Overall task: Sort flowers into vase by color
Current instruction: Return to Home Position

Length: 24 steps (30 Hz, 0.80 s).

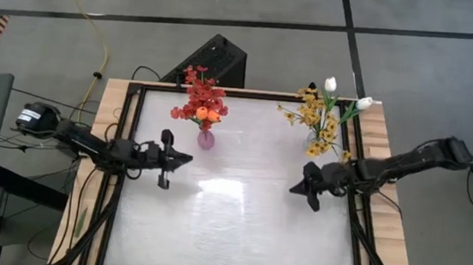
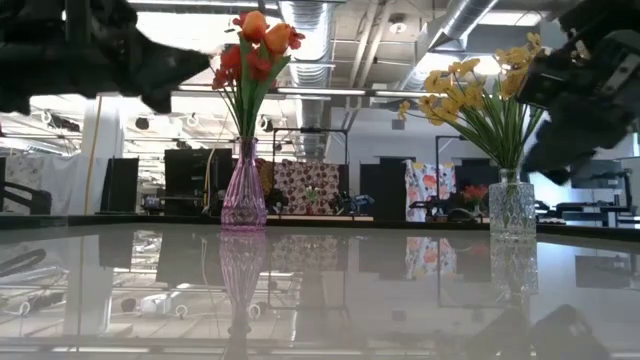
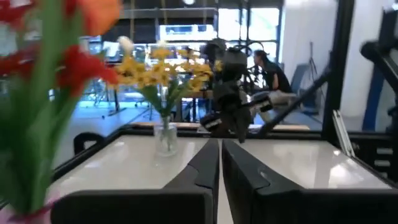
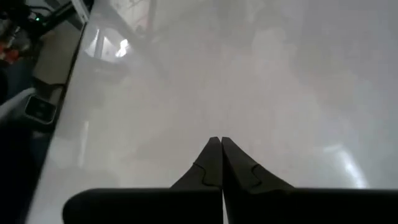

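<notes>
A pink vase (image 1: 206,138) (image 2: 243,195) stands on the table's far left part with red blossom sprays (image 1: 197,95) and orange tulips (image 1: 207,113) in it. A clear glass vase (image 1: 314,148) (image 2: 512,205) on the far right holds yellow sprays (image 1: 314,113) and white tulips (image 1: 331,84). My left gripper (image 1: 187,156) (image 3: 219,143) hovers shut just near of the pink vase, pointing toward the table's right. My right gripper (image 1: 294,187) (image 4: 217,140) is shut too, near of the clear vase, pointing left and down at the tabletop. Neither touches anything.
The white tabletop (image 1: 228,226) has a black frame rail (image 1: 124,140) along its sides. A black box (image 1: 213,62) sits on the floor beyond the far edge, with cables beside it. A person (image 3: 270,71) shows far off in the room behind the table.
</notes>
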Tool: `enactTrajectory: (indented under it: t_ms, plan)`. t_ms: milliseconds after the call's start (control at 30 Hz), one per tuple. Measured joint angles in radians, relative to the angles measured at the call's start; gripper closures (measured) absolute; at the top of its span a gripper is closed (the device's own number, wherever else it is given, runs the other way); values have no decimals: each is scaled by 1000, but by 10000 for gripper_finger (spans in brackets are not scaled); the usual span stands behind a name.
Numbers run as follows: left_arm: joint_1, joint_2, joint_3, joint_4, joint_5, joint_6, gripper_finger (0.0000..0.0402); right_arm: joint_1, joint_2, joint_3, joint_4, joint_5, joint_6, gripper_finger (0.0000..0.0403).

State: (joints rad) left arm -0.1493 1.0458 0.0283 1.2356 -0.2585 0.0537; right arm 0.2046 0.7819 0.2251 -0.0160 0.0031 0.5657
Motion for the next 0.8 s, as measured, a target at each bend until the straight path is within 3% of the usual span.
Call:
enactTrajectory:
  t_ms: [467, 800]
  plan:
    - [137, -236, -17, -300, 79, -33, 401, -160, -299, -18, -166, 48, -320, 383]
    - [158, -267, -17, -473, 54, -147, 401, -214, -533, -152, -149, 44, -346, 382]
